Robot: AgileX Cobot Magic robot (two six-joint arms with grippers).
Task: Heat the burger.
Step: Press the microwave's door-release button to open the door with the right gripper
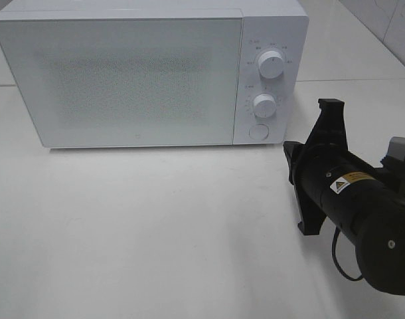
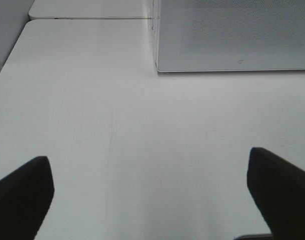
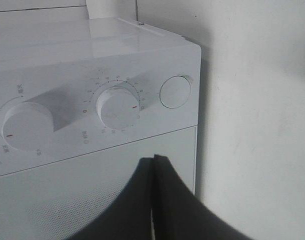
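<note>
The burger is out of view. A white microwave stands at the back of the table with its door closed. Its control panel carries two round knobs and a round button. My right gripper is shut with nothing between its fingers. It points at the microwave's front, close to the lower knob and the button. In the high view it sits just right of the panel. My left gripper is open over bare table, empty.
The white table stretches in front of the microwave. The microwave's lower front corner shows in the left wrist view. A tiled wall rises at the back right.
</note>
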